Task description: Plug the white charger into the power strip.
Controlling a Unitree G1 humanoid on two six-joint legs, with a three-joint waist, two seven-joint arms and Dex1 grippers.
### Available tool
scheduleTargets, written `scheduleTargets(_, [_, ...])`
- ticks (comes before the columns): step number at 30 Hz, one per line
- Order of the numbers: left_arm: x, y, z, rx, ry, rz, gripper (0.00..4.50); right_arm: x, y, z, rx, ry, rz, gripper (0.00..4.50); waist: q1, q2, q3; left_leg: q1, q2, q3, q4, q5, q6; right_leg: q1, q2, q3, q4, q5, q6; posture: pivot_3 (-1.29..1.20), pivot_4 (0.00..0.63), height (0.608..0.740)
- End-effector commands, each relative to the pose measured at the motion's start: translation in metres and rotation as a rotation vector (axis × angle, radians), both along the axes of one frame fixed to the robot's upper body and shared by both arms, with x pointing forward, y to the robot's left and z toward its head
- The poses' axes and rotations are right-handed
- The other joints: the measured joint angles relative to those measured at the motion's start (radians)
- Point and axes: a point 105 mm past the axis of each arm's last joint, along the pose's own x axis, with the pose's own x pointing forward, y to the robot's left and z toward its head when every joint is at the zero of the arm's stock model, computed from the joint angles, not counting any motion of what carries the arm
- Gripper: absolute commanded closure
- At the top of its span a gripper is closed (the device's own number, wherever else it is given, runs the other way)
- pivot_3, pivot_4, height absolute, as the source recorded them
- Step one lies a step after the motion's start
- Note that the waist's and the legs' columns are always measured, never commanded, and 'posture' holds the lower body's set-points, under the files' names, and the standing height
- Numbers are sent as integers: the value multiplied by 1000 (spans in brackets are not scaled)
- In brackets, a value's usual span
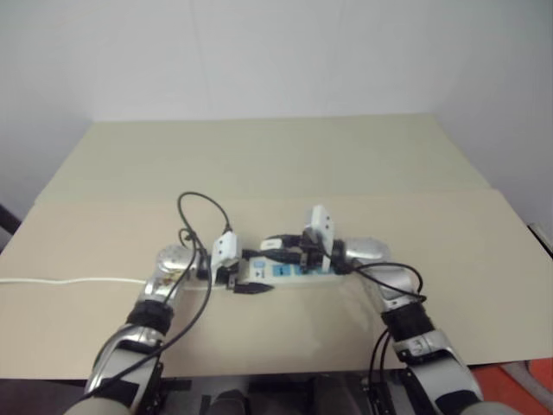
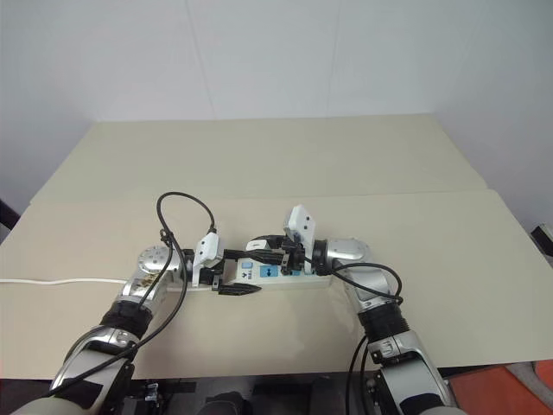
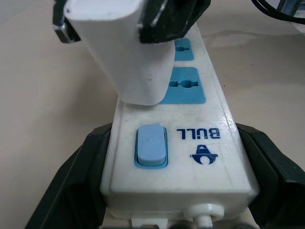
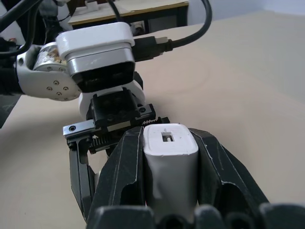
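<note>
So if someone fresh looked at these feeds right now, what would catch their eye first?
Probably the white charger, clamped in the right gripper and sitting at the power strip's socket nearest the blue switch. Next, the left gripper shut on the strip's switch end, bracing it on the tan table. The strip's thin white cord trails off to the robot's left.

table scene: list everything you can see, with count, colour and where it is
power strip: one, white with blue sockets and a blue switch, flat on the table, its switch end between the left gripper's fingers
white charger: one, white, over the strip's socket nearest the switch
cord: one, thin white, running left from the strip
table: one, beige
left gripper: one, black fingers, shut on the strip
right gripper: one, black fingers, shut on the charger
</note>
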Motion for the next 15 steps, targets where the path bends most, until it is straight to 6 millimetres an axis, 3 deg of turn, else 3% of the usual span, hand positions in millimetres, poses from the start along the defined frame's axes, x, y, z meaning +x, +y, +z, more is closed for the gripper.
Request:
scheduleTargets(1, [-6, 7, -3, 32, 7, -15, 1207, 0, -19, -20, -73, 17, -19, 3384, 1, 0, 0, 0, 0, 0, 0, 0, 0, 0, 0, 0, 0, 0, 0, 0, 150, 740])
scheduleTargets(7, [-10, 12, -3, 40, 5, -10, 1207, 0, -56, -32, -165, 18, -16, 3384, 7, -1, -1, 0, 0, 0, 0, 0, 0, 1, 0, 0, -1, 0, 0, 0, 150, 740])
scheduleTargets(15, [-12, 19, -4, 52, 2, 10, 1207, 7, -83, -44, -214, 50, -59, 3384, 7, -3, -2, 1, 0, 0, 0, 0, 0, 2, 0, 0, -1, 0, 0, 0, 150, 740])
